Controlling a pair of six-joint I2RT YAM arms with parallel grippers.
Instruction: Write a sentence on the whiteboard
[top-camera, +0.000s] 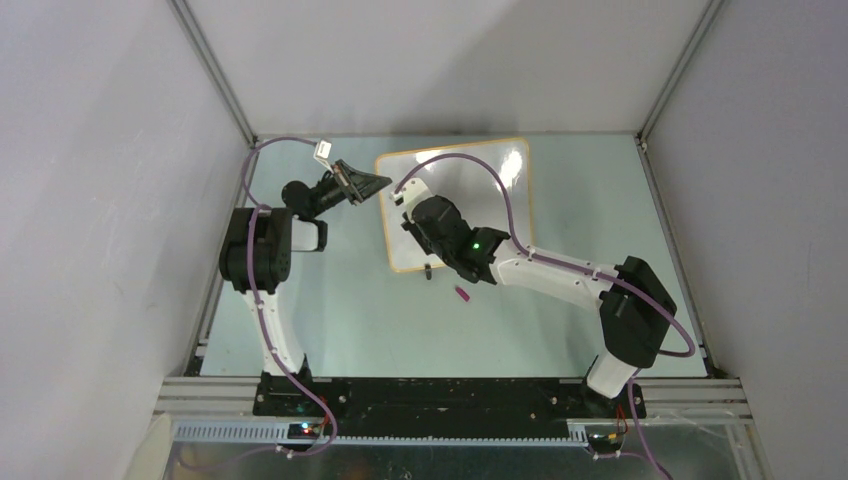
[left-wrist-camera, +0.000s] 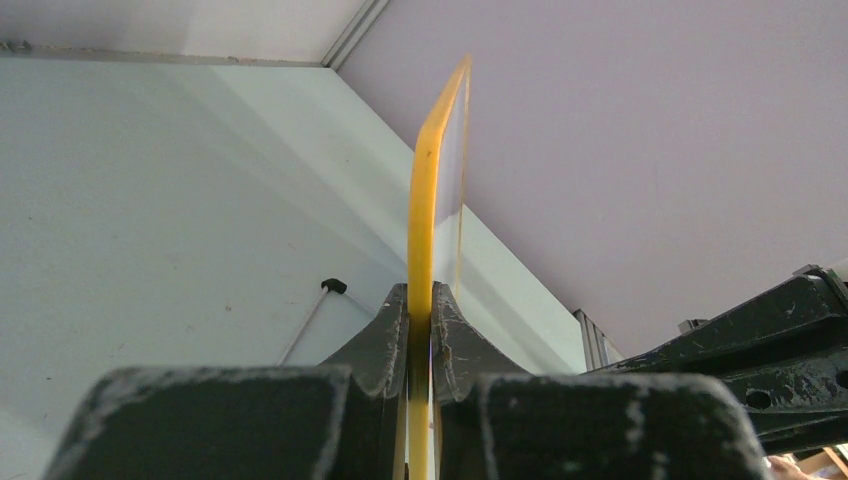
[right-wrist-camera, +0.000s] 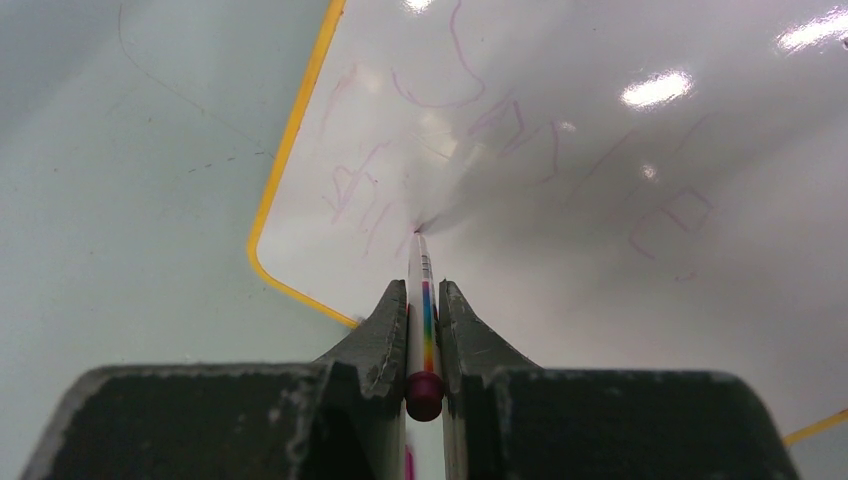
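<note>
The whiteboard (top-camera: 500, 205), glossy white with a thin orange-yellow frame, stands at a slant on the table at the back centre. My left gripper (top-camera: 383, 183) is shut on its left edge. In the left wrist view the yellow frame edge (left-wrist-camera: 422, 200) rises straight out from between the left gripper's (left-wrist-camera: 421, 292) closed fingers. My right gripper (top-camera: 408, 197) hovers over the board's left part, shut on a white marker (right-wrist-camera: 421, 290) with a rainbow stripe. The marker's tip meets the board surface (right-wrist-camera: 600, 250) among faint purple strokes (right-wrist-camera: 440, 100).
A small magenta cap (top-camera: 464, 294) lies on the table just in front of the board. A black clip foot (top-camera: 428, 270) sticks out at the board's near edge. Grey enclosure walls (top-camera: 120, 200) close off both sides and the back.
</note>
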